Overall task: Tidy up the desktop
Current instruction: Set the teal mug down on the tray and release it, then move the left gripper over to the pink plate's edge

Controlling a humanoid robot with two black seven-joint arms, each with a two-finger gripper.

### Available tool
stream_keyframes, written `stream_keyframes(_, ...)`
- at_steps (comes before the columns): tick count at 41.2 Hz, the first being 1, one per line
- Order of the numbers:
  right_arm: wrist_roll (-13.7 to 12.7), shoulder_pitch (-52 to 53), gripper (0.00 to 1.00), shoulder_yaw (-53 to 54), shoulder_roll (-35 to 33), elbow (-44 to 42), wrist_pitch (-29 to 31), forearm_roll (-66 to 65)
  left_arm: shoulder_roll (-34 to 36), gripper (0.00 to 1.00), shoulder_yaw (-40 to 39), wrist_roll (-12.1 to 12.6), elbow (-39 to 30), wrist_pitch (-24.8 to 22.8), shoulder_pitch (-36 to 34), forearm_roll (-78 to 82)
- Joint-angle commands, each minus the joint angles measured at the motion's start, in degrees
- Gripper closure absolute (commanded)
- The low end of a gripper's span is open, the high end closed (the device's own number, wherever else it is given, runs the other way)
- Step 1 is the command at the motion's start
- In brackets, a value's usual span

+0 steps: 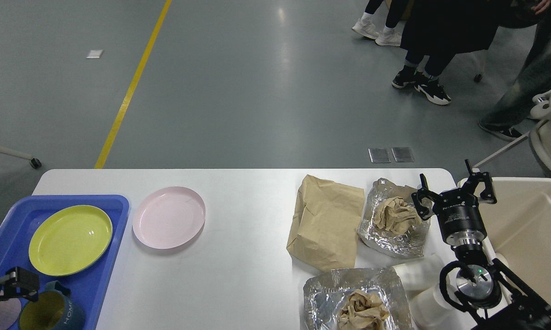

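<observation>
The desktop carries a pink plate beside the blue tray, and on the right a paper bag, two foil wrappers with crumpled paper and tipped white cups. The right gripper hovers wide open and empty between the far foil and the beige bin. The left gripper sits above the tray, just left of the teal mug; I can't tell its opening. My worry: foil is slippery and loose, so a pinch could shed the paper wad, or a sweep could knock the cups off the edge.
</observation>
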Motion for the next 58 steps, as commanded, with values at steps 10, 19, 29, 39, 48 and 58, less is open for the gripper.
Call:
stream_keyframes(10,0.01,0.00,0.00,-0.01,0.00,0.00,0.00,-0.02,-13.10,0.04,14.91,-0.28,-5.03,-16.58,-28.92,-7.21)
stream_keyframes(19,0.01,0.00,0.00,-0.01,0.00,0.00,0.00,0.06,-25.76,0.04,14.66,-0.19,-6.26,-23.17,-41.22,-16.88)
stream_keyframes(29,0.01,0.00,0.00,-0.01,0.00,-0.09,0.00,-0.02,-38.60,0.04,12.63,-0.45,-11.53,-26.52,-52.66,-28.92)
stream_keyframes(39,0.01,0.00,0.00,-0.01,0.00,-0.09,0.00,-0.02,-42.91,0.04,11.67,-0.45,-13.64,-25.90,-53.81,-37.28)
stream_keyframes(48,0.01,0.00,0.00,-0.01,0.00,-0.09,0.00,-0.02,-42.39,0.04,11.23,-0.01,-13.29,-24.85,-50.83,-36.23)
stream_keyframes(58,0.01,0.00,0.00,-0.01,0.00,0.00,0.00,-0.02,-39.49,0.04,10.44,-2.73,-8.90,-23.45,-42.57,-36.75)
